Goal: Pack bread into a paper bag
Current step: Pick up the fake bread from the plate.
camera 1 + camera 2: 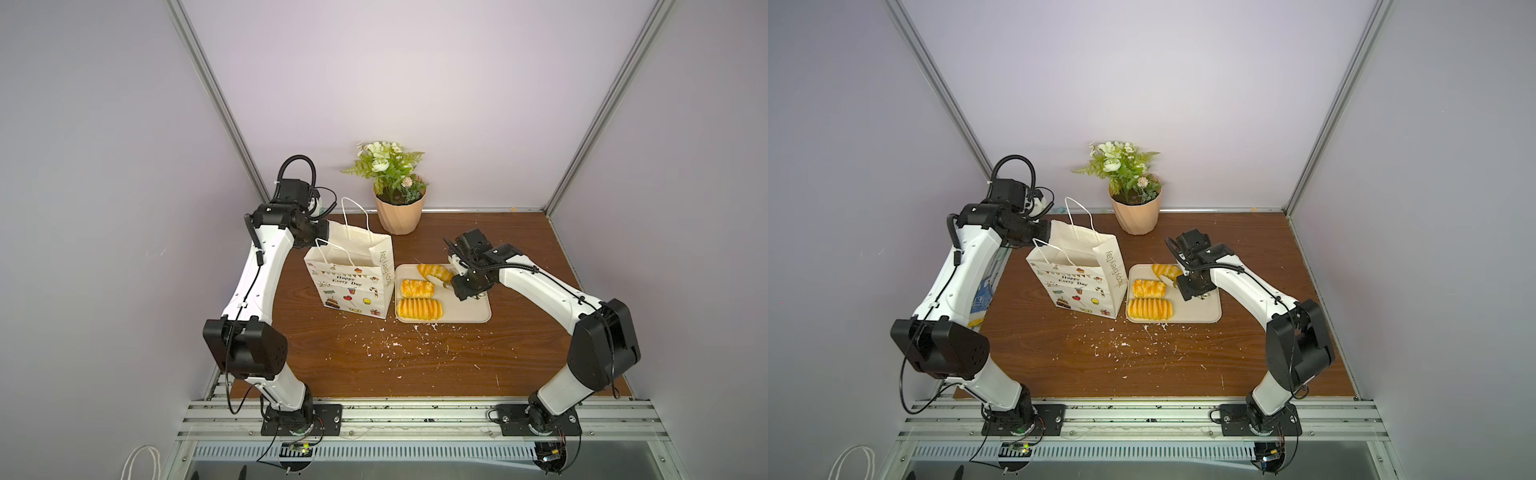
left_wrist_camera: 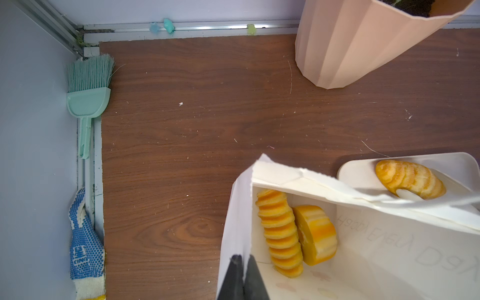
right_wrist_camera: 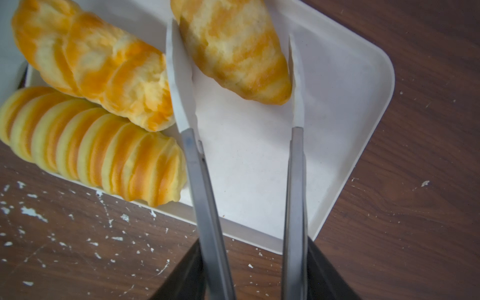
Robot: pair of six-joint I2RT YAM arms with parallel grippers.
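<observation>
**Right gripper** (image 3: 253, 270): we are squeezing the two steel arms of the tongs (image 3: 200, 166) between its jaws. The jaws are standing at a middling width, holding the tool and no bread directly. The white tips (image 3: 179, 85) are straddling the tapered end of the croissant (image 3: 233, 49), both close against its flanks. Whether the pinch is complete we cannot tell.

The croissant is lying on the tray (image 3: 350, 85), with the braided bun (image 3: 98, 72) and a ridged loaf (image 3: 96, 150) just beside it. We are judging that the grasp goes best if we close gently on the thicker middle, since the tapered end could slip out. Lifting straight up should stop the tip next to the bun from dragging it.

**Left gripper** (image 2: 242, 275): its jaws are pinching tight on the rim of the paper bag (image 2: 389, 259), holding the mouth open. A second loaf (image 2: 281, 233) and the ring (image 2: 318, 233) are already lying inside.

In both top views the bag is standing just beside the tray, so the carry looks short. We are expecting to need only enough height to clear the rim.
</observation>
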